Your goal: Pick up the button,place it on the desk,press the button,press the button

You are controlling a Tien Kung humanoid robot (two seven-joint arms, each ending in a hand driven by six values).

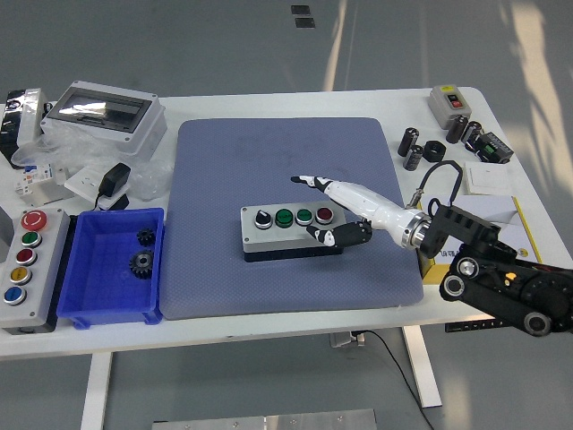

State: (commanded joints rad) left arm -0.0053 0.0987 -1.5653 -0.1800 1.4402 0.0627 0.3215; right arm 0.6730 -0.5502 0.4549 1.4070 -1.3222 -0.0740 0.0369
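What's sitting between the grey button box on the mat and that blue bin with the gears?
Nothing but bare blue mat. In the head view, the stretch from the button box to the blue bin holds no object.

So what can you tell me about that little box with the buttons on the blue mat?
The button box is a long grey case on a dark base, lying flat near the middle of the blue mat. Its top carries a row of four controls: a black knob, two green buttons, one red button. The right hand is at its right end, open, the fingers stretched out past its back edge, the thumb over its front right part.
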